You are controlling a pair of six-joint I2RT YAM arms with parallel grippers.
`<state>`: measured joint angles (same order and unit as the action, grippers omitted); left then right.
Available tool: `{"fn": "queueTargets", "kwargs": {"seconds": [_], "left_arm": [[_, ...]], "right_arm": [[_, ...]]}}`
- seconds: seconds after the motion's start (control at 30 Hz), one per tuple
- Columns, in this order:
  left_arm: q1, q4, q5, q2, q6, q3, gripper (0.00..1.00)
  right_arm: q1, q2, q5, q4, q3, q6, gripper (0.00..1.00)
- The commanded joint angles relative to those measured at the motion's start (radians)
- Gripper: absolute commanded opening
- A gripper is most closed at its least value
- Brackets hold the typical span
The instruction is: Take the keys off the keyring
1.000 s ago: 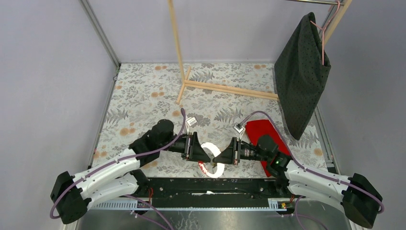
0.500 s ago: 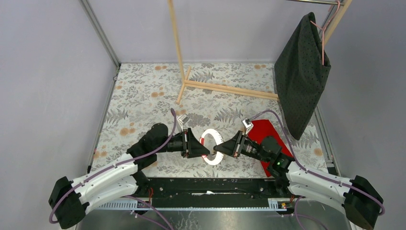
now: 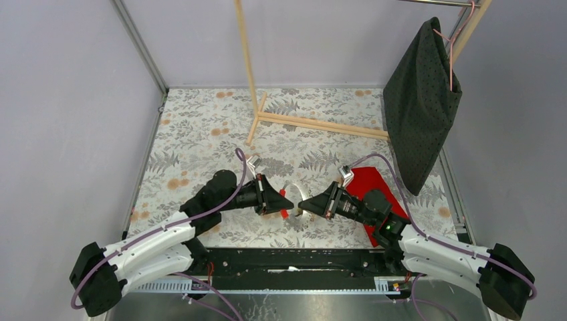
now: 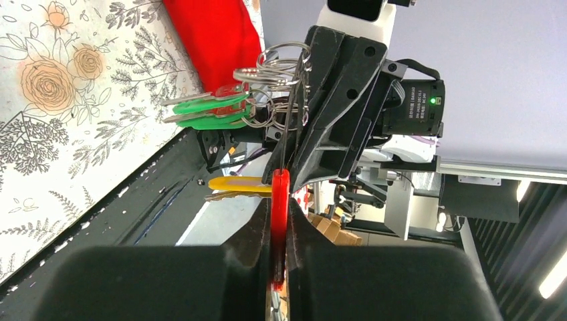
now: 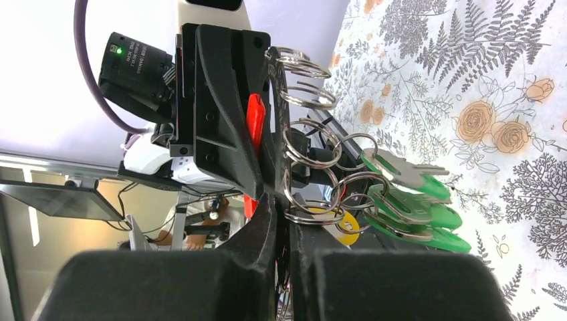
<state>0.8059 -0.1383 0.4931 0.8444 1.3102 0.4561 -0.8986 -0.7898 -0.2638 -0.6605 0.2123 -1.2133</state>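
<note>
Overhead view plus two wrist close-ups.
The top camera looked down from above the near edge of the table [image 3: 200, 134]. The wrist cameras faced each other at close range across the keyring [image 4: 280, 200], which all three views shared.

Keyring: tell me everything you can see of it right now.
The keyring is a large, thin ring. It looks whitish from above and has a red stretch on its rim. It is held up between the two arms and sits edge-on to both wrist cameras. The left gripper is shut on the red stretch, and the right gripper pinches the opposite side. Small split rings hang on it, carrying green keys and a yellow key.
</note>
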Motion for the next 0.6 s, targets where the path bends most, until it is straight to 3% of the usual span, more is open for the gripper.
{"fn": "queueTargets", "kwargs": {"seconds": [0.0, 0.1, 0.17, 0.23, 0.3, 0.43, 0.57], "left_arm": [[-0.002, -0.067, 0.001, 0.025, -0.013, 0.076, 0.0], [-0.005, -0.012, 0.047, 0.028, -0.038, 0.115, 0.0], [-0.014, 0.023, 0.102, 0.031, -0.053, 0.155, 0.0], [-0.026, 0.102, 0.149, 0.033, -0.089, 0.205, 0.0], [-0.043, 0.164, 0.211, 0.036, -0.101, 0.249, 0.0], [-0.071, 0.162, 0.328, 0.04, -0.036, 0.29, 0.0], [-0.074, 0.086, 0.427, 0.067, 0.035, 0.33, 0.0]], "right_arm": [[-0.003, 0.023, 0.019, 0.021, 0.072, 0.072, 0.05], [-0.003, 0.092, 0.053, 0.212, 0.14, 0.176, 0.5], [-0.003, 0.144, 0.09, 0.378, 0.206, 0.274, 0.75], [-0.003, 0.206, 0.128, 0.517, 0.254, 0.356, 0.86], [-0.002, 0.263, 0.16, 0.605, 0.288, 0.432, 0.92], [-0.002, 0.335, 0.148, 0.684, 0.342, 0.577, 0.92], [-0.003, 0.378, 0.073, 0.694, 0.39, 0.701, 0.78]]}}
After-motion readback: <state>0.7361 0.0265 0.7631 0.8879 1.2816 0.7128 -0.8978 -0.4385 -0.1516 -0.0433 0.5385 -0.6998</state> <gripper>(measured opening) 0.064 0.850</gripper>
